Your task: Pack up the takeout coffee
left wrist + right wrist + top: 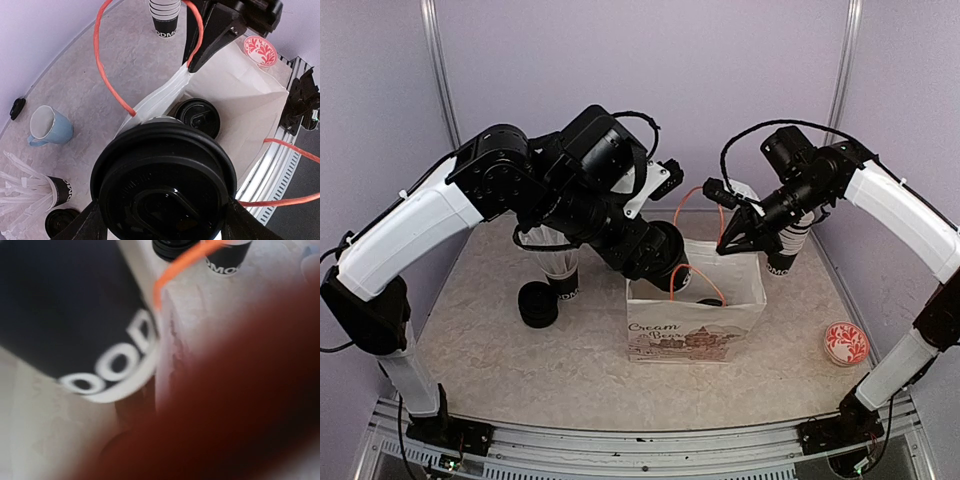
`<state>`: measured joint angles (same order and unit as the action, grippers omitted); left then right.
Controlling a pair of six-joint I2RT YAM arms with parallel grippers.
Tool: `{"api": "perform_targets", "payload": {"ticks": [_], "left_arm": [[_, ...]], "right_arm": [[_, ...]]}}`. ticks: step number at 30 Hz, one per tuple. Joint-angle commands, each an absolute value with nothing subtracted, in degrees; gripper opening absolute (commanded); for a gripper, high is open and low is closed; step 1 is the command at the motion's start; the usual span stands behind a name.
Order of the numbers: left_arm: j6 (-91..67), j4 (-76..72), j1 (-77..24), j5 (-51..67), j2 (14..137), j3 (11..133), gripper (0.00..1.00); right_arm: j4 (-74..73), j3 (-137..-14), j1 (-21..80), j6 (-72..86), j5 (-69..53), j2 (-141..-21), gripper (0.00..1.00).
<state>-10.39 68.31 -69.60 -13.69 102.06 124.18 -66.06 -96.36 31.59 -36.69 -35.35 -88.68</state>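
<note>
**A:** Lilac walls (620,60), mottled desk (520,350). Where was the coffee?

**B:** One lidded cup (162,185) sat clasped in the left hand (658,255), jaws wide around it, over the paper bag (695,330) mid-desk. The right hand (728,243), pinched shut, held the bag's rim.

**A:** Handling?

**B:** Probably light, crushable paper; squeeze the wall gently. The left wrist and top views showed the second cup (200,116) inside the bag.
</note>
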Motion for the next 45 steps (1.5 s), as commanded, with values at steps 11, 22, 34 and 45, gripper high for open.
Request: {"api": "perform_targets", "payload": {"ticks": [11,22,34,45], "left_arm": [[-4.9,69.7,-73.6,-21.8,106.1,119.6,0.55],[-10.2,72.9,-78.4,-25.3,103.0,114.0,0.55],[-19.0,73.2,-86.4,-33.1,100.0,106.3,0.54],[-20.0,68.6,-89.5,-37.3,99.4,100.9,0.54]], "right_arm": [[-66.8,-96.3,35.2,-38.0,-38.0,-85.3,0.05],[-71.8,-101.6,34.7,-42.4,-42.7,-84.4,0.3],[-67.5,-111.4,29.9,-40.9,-44.2,-94.5,0.28],[-52.9,-103.9,29.4,-31.1,-35.7,-110.1,0.19]]}}
